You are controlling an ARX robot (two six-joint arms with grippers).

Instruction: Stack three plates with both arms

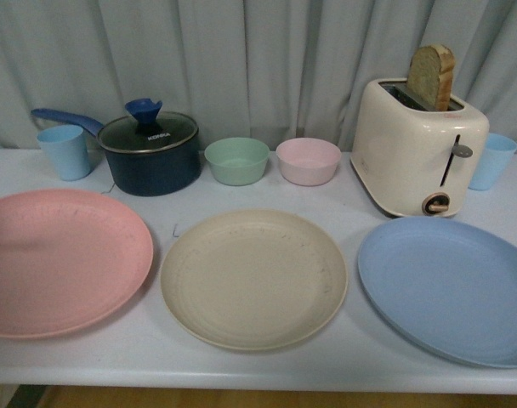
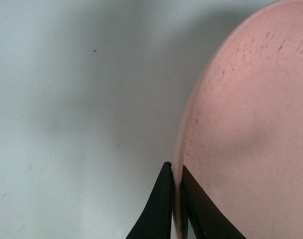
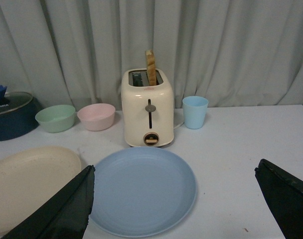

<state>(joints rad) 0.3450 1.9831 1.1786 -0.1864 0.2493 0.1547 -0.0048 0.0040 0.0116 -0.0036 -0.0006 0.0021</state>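
Clamping pink plate (image 2: 241,124) rim: left jaws | right jaws spread wide

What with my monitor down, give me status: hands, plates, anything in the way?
Left hand shut on rim of pink plate. Right hand open, facing blue plate. Beige plate between them, nothing stacked. Toaster, green bowl, pink bowl behind, not blocking.

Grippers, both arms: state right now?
Left gripper: shut on the pink plate, one of the jaws on each side of its rim.
Right gripper: open, jaws wide apart, holding nothing.
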